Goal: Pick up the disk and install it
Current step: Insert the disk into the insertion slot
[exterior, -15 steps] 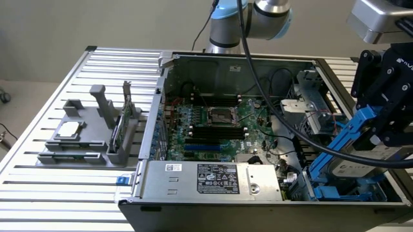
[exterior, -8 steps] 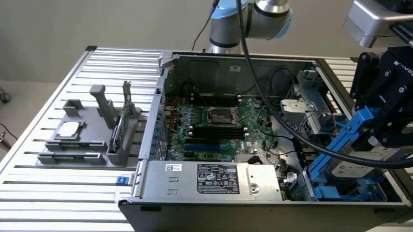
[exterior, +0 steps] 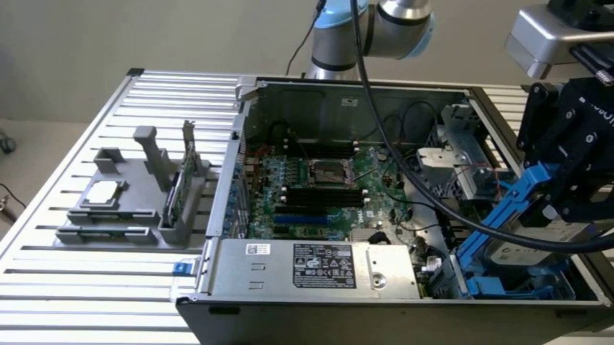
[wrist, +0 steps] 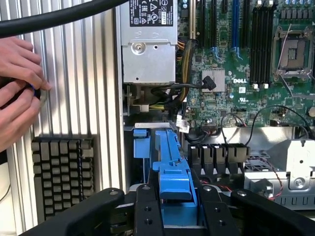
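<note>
Install step in hand: disk [wrist: 175,172] is clamped by its blue frame between the gripper [wrist: 175,209] fingers and held tilted over the drive bay [exterior: 484,287] at lower right of the exterior view, judged not yet seated. The frame likely needs squaring to the bay's blue rails, with cables kept clear. Case [exterior: 238,136] holds motherboard [exterior: 321,187] and power supply [exterior: 317,267]. Grey rack [exterior: 115,215] at left holds a chip [exterior: 103,191] and a green card [exterior: 174,192]
</note>
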{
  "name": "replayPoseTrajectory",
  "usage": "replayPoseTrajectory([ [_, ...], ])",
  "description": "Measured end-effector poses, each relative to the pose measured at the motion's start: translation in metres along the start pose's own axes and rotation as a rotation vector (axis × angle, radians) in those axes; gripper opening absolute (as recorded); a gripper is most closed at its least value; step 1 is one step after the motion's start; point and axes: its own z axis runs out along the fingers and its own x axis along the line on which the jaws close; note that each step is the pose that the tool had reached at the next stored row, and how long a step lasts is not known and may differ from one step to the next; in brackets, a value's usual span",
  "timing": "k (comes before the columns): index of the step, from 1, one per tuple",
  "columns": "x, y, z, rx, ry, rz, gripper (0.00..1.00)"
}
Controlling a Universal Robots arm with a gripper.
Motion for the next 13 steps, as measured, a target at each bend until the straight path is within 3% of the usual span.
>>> replayPoseTrajectory([
  [13, -0.0006, 0.0015, 0.0089, 0.0000, 0.0008, 0.000, 0.33],
])
